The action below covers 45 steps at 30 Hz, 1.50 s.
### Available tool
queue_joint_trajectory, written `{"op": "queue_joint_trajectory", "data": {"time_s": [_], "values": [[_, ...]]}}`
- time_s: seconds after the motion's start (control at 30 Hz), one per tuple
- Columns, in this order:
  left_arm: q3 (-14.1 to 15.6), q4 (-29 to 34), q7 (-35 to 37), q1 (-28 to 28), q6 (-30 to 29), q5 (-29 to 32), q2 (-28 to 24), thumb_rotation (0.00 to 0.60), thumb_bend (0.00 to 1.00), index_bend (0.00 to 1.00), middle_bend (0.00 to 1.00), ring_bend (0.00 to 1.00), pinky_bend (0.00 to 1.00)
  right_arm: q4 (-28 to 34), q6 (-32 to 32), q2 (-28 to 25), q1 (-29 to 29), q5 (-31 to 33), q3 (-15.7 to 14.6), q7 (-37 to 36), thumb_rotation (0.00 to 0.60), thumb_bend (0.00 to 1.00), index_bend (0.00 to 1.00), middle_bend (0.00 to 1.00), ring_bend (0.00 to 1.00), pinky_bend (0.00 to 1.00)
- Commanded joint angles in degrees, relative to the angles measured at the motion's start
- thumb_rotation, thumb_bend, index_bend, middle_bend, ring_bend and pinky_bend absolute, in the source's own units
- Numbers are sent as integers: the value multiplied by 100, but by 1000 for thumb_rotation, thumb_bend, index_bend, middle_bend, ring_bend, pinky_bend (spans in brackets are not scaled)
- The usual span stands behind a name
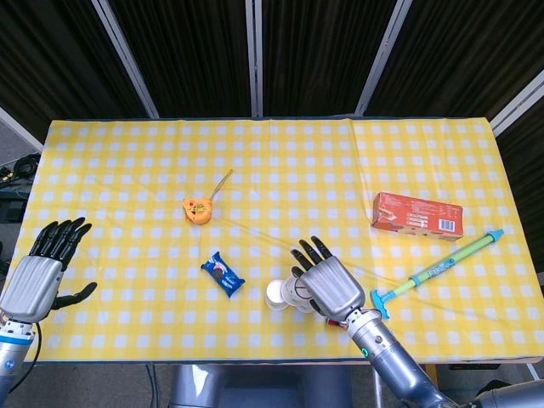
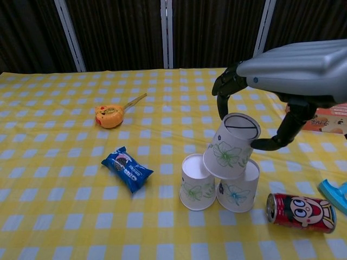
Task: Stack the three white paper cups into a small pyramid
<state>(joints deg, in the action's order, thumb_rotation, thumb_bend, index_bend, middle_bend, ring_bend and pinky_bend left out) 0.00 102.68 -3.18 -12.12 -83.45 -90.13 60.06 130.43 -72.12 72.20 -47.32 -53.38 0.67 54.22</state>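
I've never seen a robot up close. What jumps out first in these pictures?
The big silver right hand near the table's front edge holds a tilted flowered paper cup over two upside-down paper cups standing side by side. Around them on the yellow checked tablecloth lie a red drink can on its side, a blue biscuit packet and an orange tape measure.

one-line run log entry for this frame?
phase: placing | right hand: holds top cup, tilted over two base cups | left hand: open, idle | pyramid: not yet released
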Motion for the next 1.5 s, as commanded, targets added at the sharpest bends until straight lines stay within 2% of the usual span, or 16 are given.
{"op": "queue_joint_trajectory", "data": {"time_s": [0.03,0.23,0.4,0.63,0.8,0.97,1.13,1.3,1.4,1.5], "values": [[-6,14,6,6,9,-3,-14,600,222,0,0,0,0,-35,7,52,7,-1,10,-31,600,244,533,124,0,0],[-25,17,32,22,14,-17,-27,600,223,0,0,0,0,-107,14,148,-6,10,16,10,600,228,488,80,0,0],[-48,6,53,30,35,2,-31,600,222,0,0,0,0,-123,-6,212,-14,-5,8,83,600,195,372,11,0,0],[-80,3,71,50,39,17,-45,600,222,0,0,0,0,48,-106,157,-17,27,-46,308,600,166,243,0,0,0],[-94,4,82,70,24,5,-53,600,222,0,0,0,0,153,-250,30,41,-8,-52,355,600,162,216,0,0,0],[-107,-6,106,86,23,11,-61,600,222,0,0,0,0,203,-570,-325,234,-245,-29,256,600,162,189,0,0,0],[-109,-17,99,97,33,9,-54,600,223,0,0,0,0,117,-944,-799,635,-625,-28,-301,600,161,161,0,0,0],[-107,-34,43,107,32,-7,-22,600,222,0,0,0,0,-275,-1281,-1149,1163,-1170,-138,-1177,600,160,70,0,0,0],[-93,-55,-20,116,44,-21,11,600,215,0,0,0,0,-949,-1659,-1197,1708,-1783,-332,-2027,600,159,13,0,0,0],[-69,-79,-95,140,35,-44,47,600,204,0,0,0,0,-1546,-1932,-1109,2186,-2106,-526,-2819,600,152,0,0,0,0]]}}
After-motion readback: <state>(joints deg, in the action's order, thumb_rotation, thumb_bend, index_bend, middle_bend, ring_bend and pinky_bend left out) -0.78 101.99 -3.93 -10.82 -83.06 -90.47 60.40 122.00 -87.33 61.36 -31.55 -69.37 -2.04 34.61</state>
